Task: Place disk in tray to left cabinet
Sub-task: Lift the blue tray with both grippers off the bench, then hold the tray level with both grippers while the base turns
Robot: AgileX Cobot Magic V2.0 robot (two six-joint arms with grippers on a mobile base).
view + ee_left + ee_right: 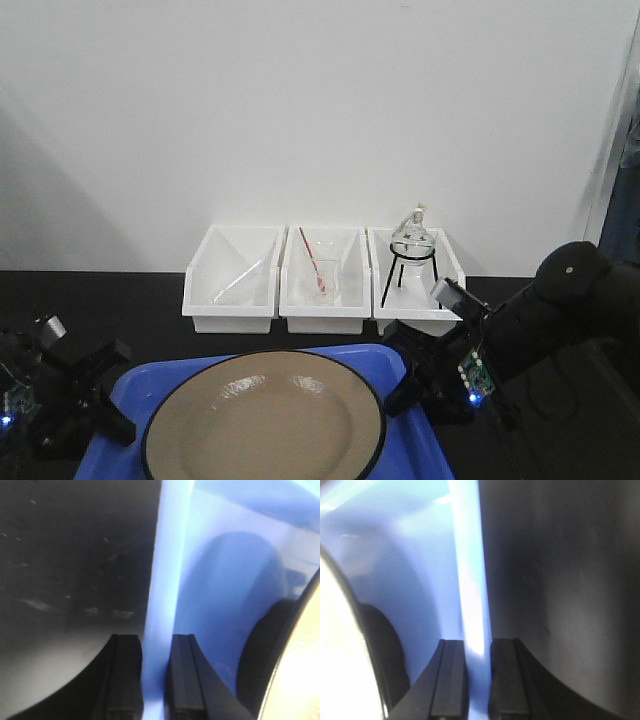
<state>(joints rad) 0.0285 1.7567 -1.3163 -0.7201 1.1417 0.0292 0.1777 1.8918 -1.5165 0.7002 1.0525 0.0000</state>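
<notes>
Disk, a large round shallow tan plate with a thin black rim [265,420], lies centred in the blue plastic rectangular tray [135,385] over the black desk [100,300]. Left jaws and right jaws each pinch the tray's raised lip at opposite ends. The carry seems in hand. Next comes a level, matched swing left toward the cabinet, which is out of view. White plastic bins [325,310] stand near behind; the sides look freer.

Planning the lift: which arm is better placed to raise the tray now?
Neither alone: left gripper and right gripper each clamp an opposite lip of the tray, disk lying inside, so both should probably lift together.
</notes>
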